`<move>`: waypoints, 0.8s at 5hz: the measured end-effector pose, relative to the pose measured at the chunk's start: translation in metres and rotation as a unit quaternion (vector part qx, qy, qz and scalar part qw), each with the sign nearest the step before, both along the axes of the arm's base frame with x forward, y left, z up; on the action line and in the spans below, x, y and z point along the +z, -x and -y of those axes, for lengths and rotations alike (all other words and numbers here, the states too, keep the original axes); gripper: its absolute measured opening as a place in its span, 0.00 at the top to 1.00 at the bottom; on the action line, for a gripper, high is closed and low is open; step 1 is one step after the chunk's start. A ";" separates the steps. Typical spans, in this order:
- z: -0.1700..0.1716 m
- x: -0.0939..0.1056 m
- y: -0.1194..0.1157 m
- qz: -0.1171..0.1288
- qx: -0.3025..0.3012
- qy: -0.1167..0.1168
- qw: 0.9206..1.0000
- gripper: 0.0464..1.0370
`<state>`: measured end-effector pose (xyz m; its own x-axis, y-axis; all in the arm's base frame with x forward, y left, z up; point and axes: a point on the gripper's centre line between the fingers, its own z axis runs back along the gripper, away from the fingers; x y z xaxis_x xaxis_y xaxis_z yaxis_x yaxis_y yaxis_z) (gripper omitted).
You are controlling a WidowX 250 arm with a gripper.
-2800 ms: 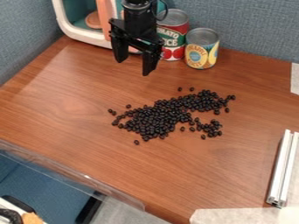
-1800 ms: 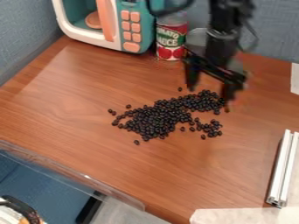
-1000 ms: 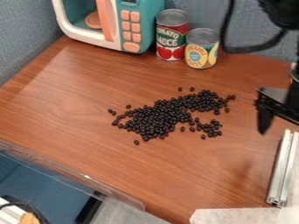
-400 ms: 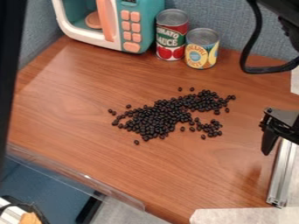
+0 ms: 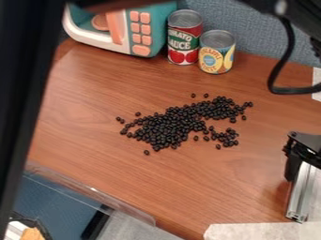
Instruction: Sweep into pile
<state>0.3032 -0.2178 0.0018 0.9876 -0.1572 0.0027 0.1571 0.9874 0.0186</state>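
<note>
Noting from my station: gripper [image 5: 303, 153] at far end of metal rail [image 5: 301, 193], open or closed I can't tell; beans [image 5: 166, 128] well left of rail, long axis slanting back toward rail side.

Black gripper [image 5: 303, 149] hanging at the right edge

The arm [image 5: 304, 16] is leaning in at the upper right corner; its cable [image 5: 291, 44] is looping down below it; the gripper is pointing downward, the picture's edge cutting it off partly.
</note>
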 end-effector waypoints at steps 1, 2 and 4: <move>0.002 0.001 -0.002 0.003 0.006 0.003 1.000 0.09; 0.002 0.001 -0.003 0.006 0.009 0.005 1.000 0.38; 0.001 0.001 -0.003 0.006 0.002 0.001 1.000 0.67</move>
<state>0.3061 -0.2187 0.0028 0.9882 -0.1525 0.0153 0.1522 0.9882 0.0191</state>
